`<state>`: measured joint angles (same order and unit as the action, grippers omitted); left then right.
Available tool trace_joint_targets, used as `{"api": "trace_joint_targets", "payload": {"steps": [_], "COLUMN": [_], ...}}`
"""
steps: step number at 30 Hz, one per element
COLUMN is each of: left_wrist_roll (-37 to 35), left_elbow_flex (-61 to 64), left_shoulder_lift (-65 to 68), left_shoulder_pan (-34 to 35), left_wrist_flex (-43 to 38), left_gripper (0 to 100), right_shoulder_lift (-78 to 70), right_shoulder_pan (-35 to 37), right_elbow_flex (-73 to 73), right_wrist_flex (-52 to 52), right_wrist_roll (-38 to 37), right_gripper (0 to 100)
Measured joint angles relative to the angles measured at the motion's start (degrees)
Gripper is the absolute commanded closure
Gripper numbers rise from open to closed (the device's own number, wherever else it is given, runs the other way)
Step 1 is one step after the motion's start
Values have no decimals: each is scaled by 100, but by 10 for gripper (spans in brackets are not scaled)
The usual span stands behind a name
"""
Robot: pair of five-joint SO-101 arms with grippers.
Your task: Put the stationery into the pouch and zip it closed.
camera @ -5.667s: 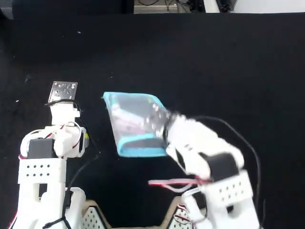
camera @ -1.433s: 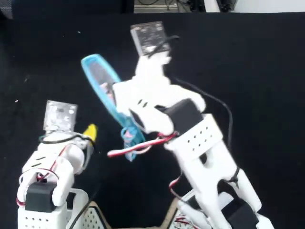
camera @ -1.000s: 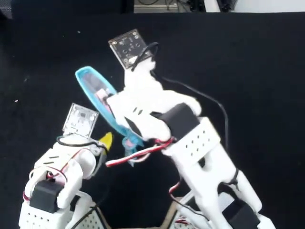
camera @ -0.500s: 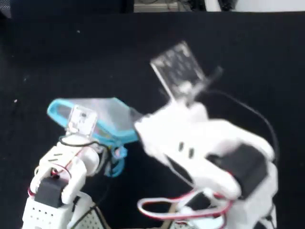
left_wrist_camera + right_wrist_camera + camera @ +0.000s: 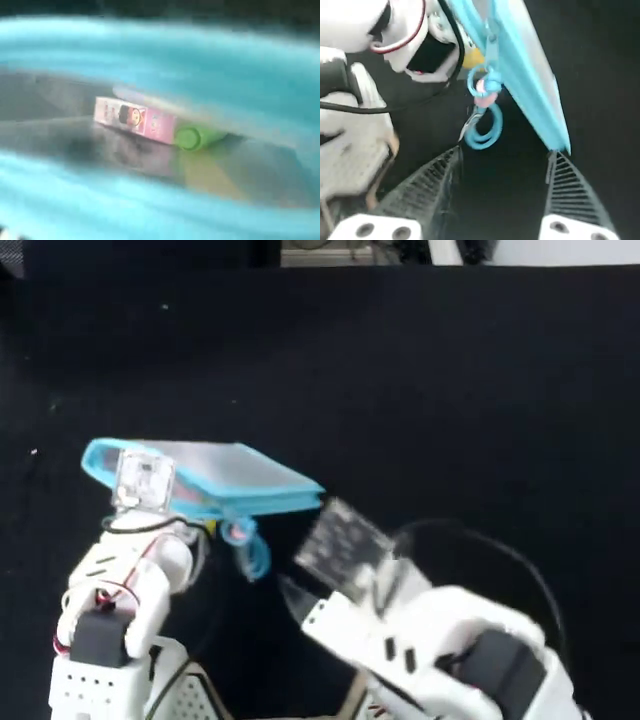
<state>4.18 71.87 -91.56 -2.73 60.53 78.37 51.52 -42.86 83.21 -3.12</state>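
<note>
Table point(image 5: 450, 390), black, carries everything. Right arm point(image 5: 460, 660) sits low at near right, left arm point(image 5: 120, 580) at near left. Pouch point(image 5: 230, 475), blue-edged and clear, lies left of centre with its near edge against the left arm's wrist. Its mouth looks open, since the left wrist view looks straight inside.

Right gripper point(image 5: 504, 152): jaws spread wide, empty, aimed at the zip end, not touching. Left gripper point(image 5: 455, 52) is at the pouch mouth; grip state can't tell.

Blue pull ring point(image 5: 487, 127) trails off the zip, pink charm point(image 5: 482, 92) beside it. Inside: pink eraser box point(image 5: 134, 120) touching green marker point(image 5: 197, 137). Yellow piece point(image 5: 472, 57) is part of the left gripper.

Likely step: right jaws take the ring, then zip. Right jaws should take the ring itself, not the charm. Left side pins the pouch. Pull straight along the zip line.
</note>
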Motion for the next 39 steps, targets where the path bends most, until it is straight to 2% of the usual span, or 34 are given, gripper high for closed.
{"api": "trace_joint_targets", "payload": {"steps": [5, 9, 11, 17, 22, 28, 34, 39], "left_wrist_roll": [0, 0, 0, 0, 0, 0, -9, -9], "left_elbow_flex": [0, 0, 0, 0, 0, 0, 88, 88], "left_shoulder_lift": [0, 0, 0, 0, 0, 0, 0, 0], "left_shoulder_pan": [79, 123, 105, 105, 105, -132, -176, -167], "left_wrist_flex": [0, 0, 0, 0, 0, 0, 0, -9], "left_gripper": [829, 829, 829, 829, 829, 829, 829, 829], "right_shoulder_lift": [1292, 2215, 2453, 2470, 2470, 2470, 2470, 2479], "right_shoulder_pan": [114, 158, 185, 185, 185, 396, 519, 334], "right_elbow_flex": [-2277, -3499, -3631, -3684, -3824, -3842, -4158, -4360], "right_wrist_flex": [-1925, -2936, -3024, -3007, -3613, -4185, -4237, -4237], "right_wrist_roll": [62, 677, 914, 1002, 1046, 1046, 1046, 1046], "right_gripper": [737, 737, 737, 737, 740, 835, 773, 769]}}
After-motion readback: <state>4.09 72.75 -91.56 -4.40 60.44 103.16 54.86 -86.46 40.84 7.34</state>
